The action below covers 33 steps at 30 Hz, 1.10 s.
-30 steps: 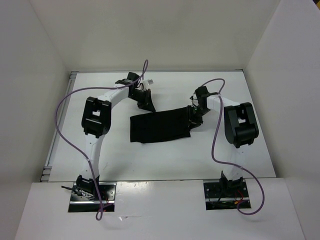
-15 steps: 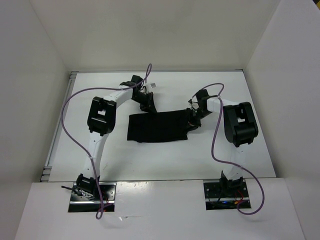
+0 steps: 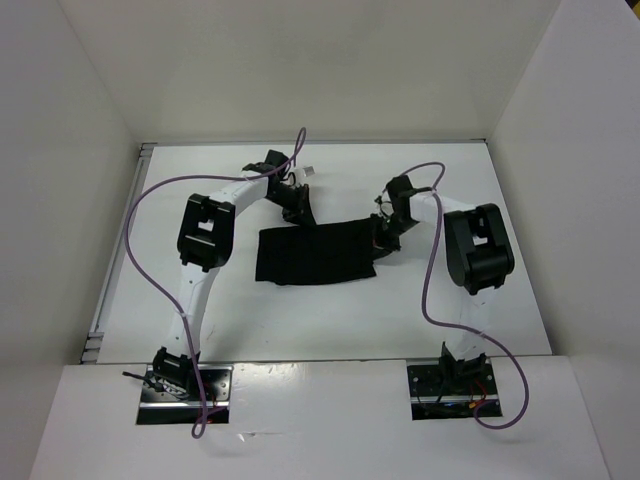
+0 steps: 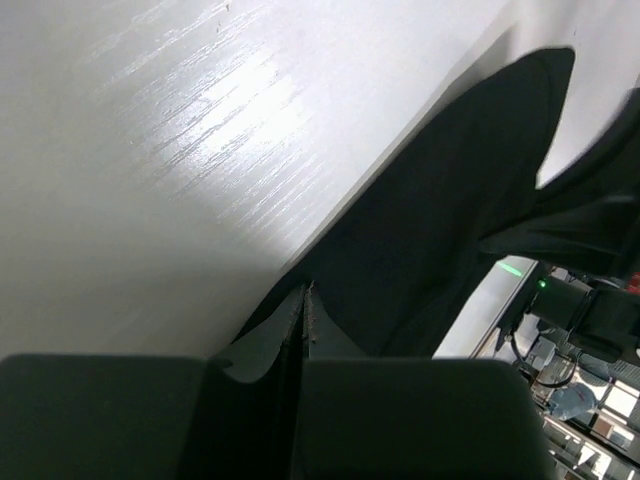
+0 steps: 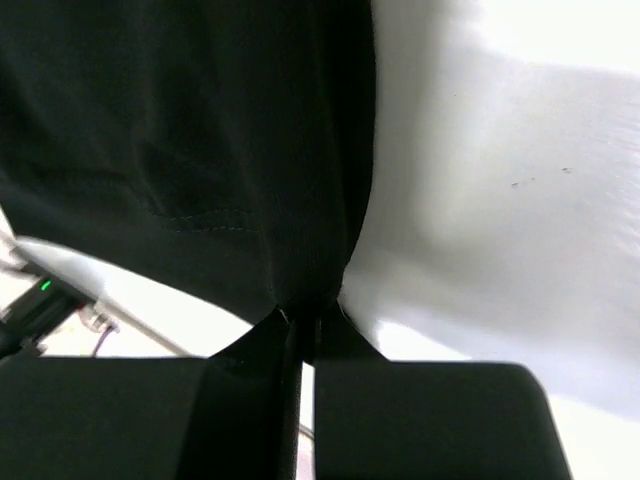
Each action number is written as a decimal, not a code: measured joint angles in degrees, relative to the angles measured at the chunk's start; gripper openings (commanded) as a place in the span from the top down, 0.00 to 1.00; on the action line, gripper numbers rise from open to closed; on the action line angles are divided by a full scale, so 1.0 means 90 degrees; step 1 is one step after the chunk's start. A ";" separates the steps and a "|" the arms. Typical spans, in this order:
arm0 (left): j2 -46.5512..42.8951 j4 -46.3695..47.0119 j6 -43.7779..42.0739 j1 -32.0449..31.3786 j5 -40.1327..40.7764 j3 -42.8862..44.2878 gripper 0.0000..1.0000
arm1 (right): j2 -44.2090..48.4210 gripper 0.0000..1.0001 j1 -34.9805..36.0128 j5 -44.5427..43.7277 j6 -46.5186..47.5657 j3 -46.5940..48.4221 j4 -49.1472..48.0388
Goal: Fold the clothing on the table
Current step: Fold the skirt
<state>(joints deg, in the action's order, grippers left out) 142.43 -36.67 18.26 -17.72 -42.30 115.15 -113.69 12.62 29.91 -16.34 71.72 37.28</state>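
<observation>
The black clothing (image 3: pixel 315 255) lies as a flat band across the middle of the white table (image 3: pixel 200 300). My left gripper (image 3: pixel 298 212) sits near the middle of its far edge. In the left wrist view the jaws are shut (image 4: pixel 305 290), with the clothing (image 4: pixel 440 220) running away from the tips. My right gripper (image 3: pixel 383 235) is at the clothing's right end. In the right wrist view its jaws (image 5: pixel 305 318) are shut on a bunched fold of the clothing (image 5: pixel 200 130), just over the table (image 5: pixel 520 180).
White walls enclose the table on three sides. The left arm's elbow (image 3: pixel 205 232) and the right arm's elbow (image 3: pixel 478 248) hang over the table on either side of the clothing, with purple cables looping off them. The right arm (image 4: pixel 585 250) shows in the left wrist view.
My right gripper has closed on the clothing's right end. The left arm shifted slightly right and its gripper came down.
</observation>
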 measured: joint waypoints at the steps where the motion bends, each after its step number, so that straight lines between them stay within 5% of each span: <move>1: 0.0000 0.0000 0.0005 0.0000 0.0007 0.0000 0.99 | 0.0068 1.00 0.0058 -0.0221 -0.0019 0.0090 0.0053; 12: -0.0017 0.0015 0.0010 -0.0010 0.0053 -0.0022 1.00 | 0.0976 1.00 0.1205 -0.0945 -0.0182 0.1904 0.0427; 19: -0.0027 0.0027 0.0015 -0.0012 0.0053 -0.0032 1.00 | 0.0984 1.00 0.2028 -0.0940 -0.0228 0.2113 0.0627; 27: -0.0714 0.0058 -0.0015 0.0104 0.0685 -0.0593 0.73 | 0.0981 1.00 0.2098 -0.1035 -0.0248 0.2113 0.0772; 30: -0.1338 -0.0007 -0.0010 0.0430 0.1141 -0.0901 0.73 | 0.0981 1.00 0.2101 -0.1071 -0.0248 0.2113 0.0782; 32: -0.1904 0.0002 -0.0017 0.0729 0.1525 -0.1192 0.81 | 0.0981 1.00 0.2101 -0.1095 -0.0248 0.2113 0.0787; 33: -0.2198 -0.0012 -0.0024 0.0862 0.1758 -0.1316 0.95 | 0.0981 1.00 0.2101 -0.1105 -0.0248 0.2113 0.0789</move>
<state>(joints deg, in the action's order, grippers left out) 122.65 -36.77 18.04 -9.96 -26.48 103.31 -104.86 31.53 19.97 -18.57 90.74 44.38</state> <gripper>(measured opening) 0.207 0.024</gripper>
